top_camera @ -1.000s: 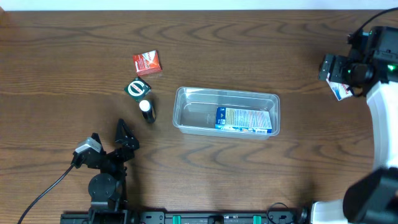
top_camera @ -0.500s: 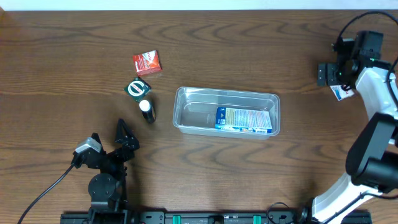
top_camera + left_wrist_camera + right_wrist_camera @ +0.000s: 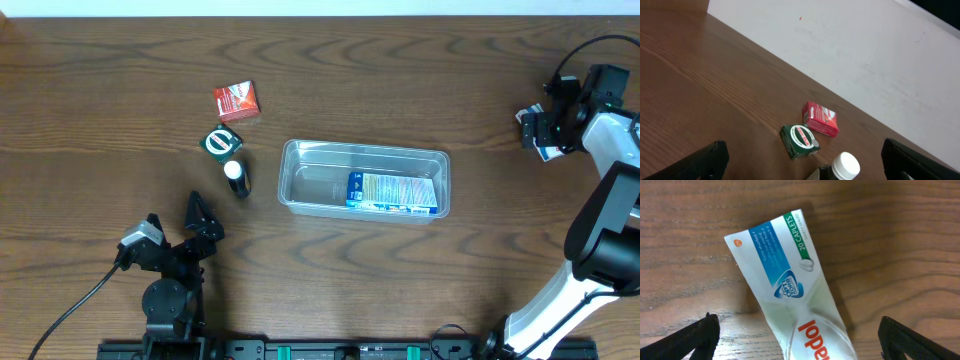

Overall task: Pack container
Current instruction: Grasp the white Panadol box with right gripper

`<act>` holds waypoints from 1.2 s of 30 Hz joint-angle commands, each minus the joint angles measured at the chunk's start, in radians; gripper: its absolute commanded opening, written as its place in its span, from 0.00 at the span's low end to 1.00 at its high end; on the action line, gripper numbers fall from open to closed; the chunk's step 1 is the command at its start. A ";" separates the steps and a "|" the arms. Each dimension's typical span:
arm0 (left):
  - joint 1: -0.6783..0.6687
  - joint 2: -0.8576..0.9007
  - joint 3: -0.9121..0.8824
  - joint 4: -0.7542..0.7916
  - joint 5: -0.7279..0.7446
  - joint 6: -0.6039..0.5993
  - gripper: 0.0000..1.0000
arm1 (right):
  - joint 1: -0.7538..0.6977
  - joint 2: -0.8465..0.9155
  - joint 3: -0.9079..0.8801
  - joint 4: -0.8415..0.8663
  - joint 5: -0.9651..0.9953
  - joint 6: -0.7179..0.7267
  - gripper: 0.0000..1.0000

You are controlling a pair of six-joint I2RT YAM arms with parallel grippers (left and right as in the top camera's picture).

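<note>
Clear container [image 3: 365, 148] at the middle of the desk [image 3: 100, 100], a printed blue box [image 3: 392, 192] inside. Left claw [image 3: 172, 218] spread wide by the near edge. Right claw [image 3: 545, 128] spread wide at the right edge, straddling a white caplet box [image 3: 785, 280].

Left claw [image 3: 801, 156], right claw [image 3: 797, 329]: jaws spread.

Table [image 3: 100, 80]: dark brown wood-grain top. Lying directly on it: container [image 3: 315, 185], a clear shallow plastic tub just to 3 o'clock of centre, long sides running 9 to 3. Red box [image 3: 237, 101], small, at 10 o'clock. Green box [image 3: 222, 142], small with a round white-ringed label, near the red one at its 7 o'clock. Dark bottle [image 3: 238, 180] with a white cap, just beside the green box at its 5 o'clock, near the container's 9 o'clock end. White carton [image 3: 785, 280] with blue and green print, flat, far out at 3 o'clock.
</note>
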 commanded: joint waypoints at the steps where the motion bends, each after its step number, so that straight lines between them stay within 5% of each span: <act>1: 0.005 -0.006 -0.023 -0.032 -0.005 0.010 0.98 | -0.001 0.024 0.009 -0.008 -0.031 -0.011 0.94; 7: 0.005 -0.006 -0.023 -0.032 -0.005 0.010 0.98 | 0.000 0.025 0.009 -0.044 -0.031 0.025 0.70; 23: 0.005 -0.006 -0.023 -0.032 -0.005 0.010 0.98 | 0.000 0.027 0.008 -0.082 -0.019 0.182 0.50; 31: 0.005 -0.006 -0.023 -0.032 -0.005 0.010 0.98 | 0.000 0.029 0.008 -0.042 -0.024 0.269 0.54; 36: 0.005 -0.006 -0.023 -0.032 -0.005 0.010 0.98 | 0.000 0.038 0.008 -0.058 -0.026 0.269 0.39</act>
